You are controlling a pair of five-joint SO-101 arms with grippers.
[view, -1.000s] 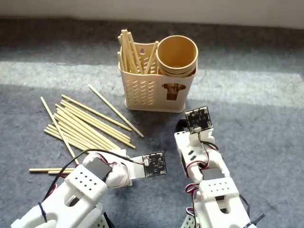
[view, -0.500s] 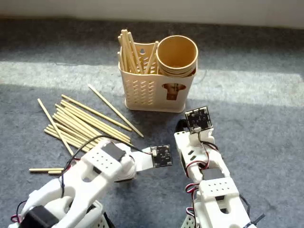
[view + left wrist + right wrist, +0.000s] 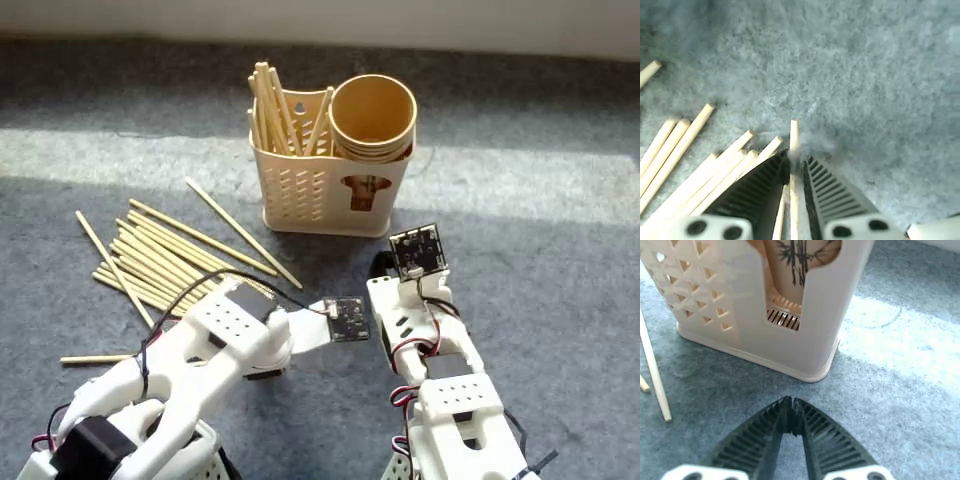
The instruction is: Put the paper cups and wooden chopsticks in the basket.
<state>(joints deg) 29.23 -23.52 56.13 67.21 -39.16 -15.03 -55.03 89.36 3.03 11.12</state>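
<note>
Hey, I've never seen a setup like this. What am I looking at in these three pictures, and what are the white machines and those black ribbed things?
These are two small white robot arms, the left arm and the right arm, on a grey carpet. One picture looks down from above. The other two come from cameras on each arm's wrist, so the black ribbed shapes are the claws. A cream basket holds stacked paper cups and some wooden chopsticks. More loose chopsticks lie on the carpet beside it. The left claw is closed on one chopstick. The right claw is closed and empty, pointing at the basket.
</note>
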